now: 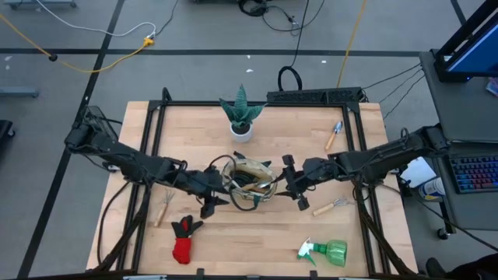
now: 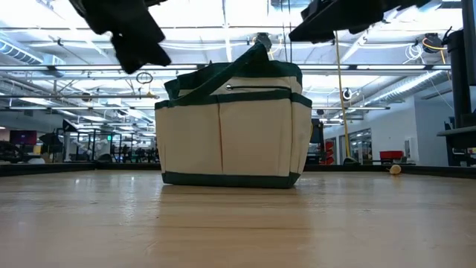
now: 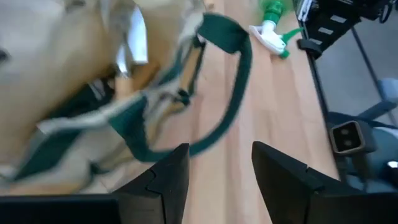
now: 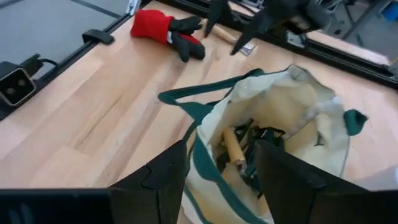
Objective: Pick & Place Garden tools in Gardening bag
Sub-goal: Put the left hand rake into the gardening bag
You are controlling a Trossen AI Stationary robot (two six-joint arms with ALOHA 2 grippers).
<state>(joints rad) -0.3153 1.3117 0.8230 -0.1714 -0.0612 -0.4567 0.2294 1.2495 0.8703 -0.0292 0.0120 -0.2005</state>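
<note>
Your gardening bag (image 1: 249, 180) sits mid-desk (image 1: 311, 233), tools inside it. Left gripper (image 1: 211, 204) hangs just beside the bag, jaws wide, empty. Right gripper (image 1: 296, 187) hovers by the bag's other side, jaws apart, holding nothing. Glove (image 1: 184, 237), spray bottle (image 1: 327, 251) and three hand tools lie out on the desk.

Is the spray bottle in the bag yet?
No. The green spray bottle lies on the table, apart from the gardening bag, near the front right corner in the high view.
</note>
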